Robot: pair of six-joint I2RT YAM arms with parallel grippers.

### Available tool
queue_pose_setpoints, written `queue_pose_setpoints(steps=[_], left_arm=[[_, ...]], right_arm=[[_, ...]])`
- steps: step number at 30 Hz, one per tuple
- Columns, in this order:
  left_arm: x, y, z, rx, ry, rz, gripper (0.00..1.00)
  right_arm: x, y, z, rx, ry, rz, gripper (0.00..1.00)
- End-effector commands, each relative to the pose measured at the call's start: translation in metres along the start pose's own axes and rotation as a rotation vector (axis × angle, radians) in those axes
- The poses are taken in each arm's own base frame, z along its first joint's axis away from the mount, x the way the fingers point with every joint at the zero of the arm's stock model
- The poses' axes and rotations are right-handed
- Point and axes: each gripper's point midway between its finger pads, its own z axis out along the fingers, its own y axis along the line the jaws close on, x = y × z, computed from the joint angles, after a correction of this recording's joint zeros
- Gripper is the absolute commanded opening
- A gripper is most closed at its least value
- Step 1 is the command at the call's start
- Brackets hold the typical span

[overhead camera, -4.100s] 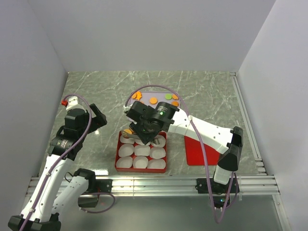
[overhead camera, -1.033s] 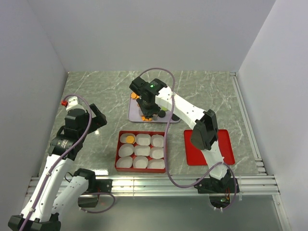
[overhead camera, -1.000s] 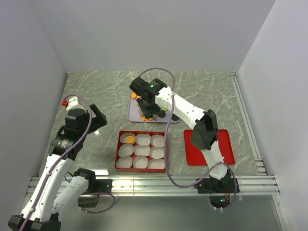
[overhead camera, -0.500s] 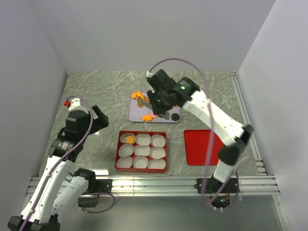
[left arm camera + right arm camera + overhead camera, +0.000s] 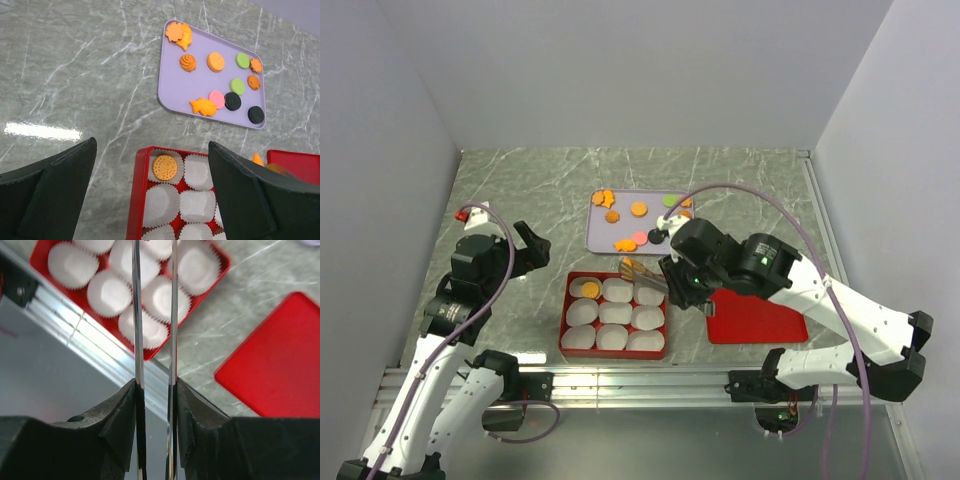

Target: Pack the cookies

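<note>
Several cookies (image 5: 638, 209) (image 5: 216, 61) in orange, green, pink and black lie on a purple tray (image 5: 600, 237) (image 5: 170, 92). One round orange cookie (image 5: 587, 290) (image 5: 164, 167) sits in the back-left paper cup of the red box (image 5: 564, 325) (image 5: 137, 200). My right gripper (image 5: 672, 280) (image 5: 155, 385) is shut on metal tongs (image 5: 642, 272) (image 5: 137, 315). Their tips hang over the box's back edge with an orange cookie (image 5: 627, 264) (image 5: 257, 159) between them. My left gripper (image 5: 525, 250) (image 5: 152, 145) stands open and empty, left of the box.
A flat red lid (image 5: 760, 322) (image 5: 280, 360) lies right of the box. The other white paper cups (image 5: 615, 336) hold nothing. The metal rail (image 5: 640, 380) runs along the near table edge, walls close in on three sides.
The right arm has swung from the purple tray down toward the red box, carrying the tongs and an orange cookie. The left arm shifted slightly and its jaws stay wide.
</note>
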Motion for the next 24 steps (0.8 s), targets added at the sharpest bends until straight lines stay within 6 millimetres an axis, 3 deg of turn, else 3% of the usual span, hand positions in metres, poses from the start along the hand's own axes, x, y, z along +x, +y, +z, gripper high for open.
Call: queue_pose_setpoints(steps=[1,8,15,24], left_arm=[[-0.002,-0.010,0.002,0.057,-0.011,0.023,0.99],[0.001,-0.007,0.006,0.037,0.008,0.018,0.99],[0.000,-0.007,0.003,0.031,-0.002,0.018,0.99],[0.003,-0.010,-0.001,0.030,-0.002,0.022,0.99]], right_arm=[[-0.004,0.019,-0.002,-0.086,-0.067,0.000,0.29],[-0.012,0.023,0.020,-0.057,-0.086,-0.018,0.29],[-0.010,0.015,0.056,0.036,-0.027,-0.026,0.30],[-0.003,0.002,0.064,0.106,-0.024,0.007,0.36]])
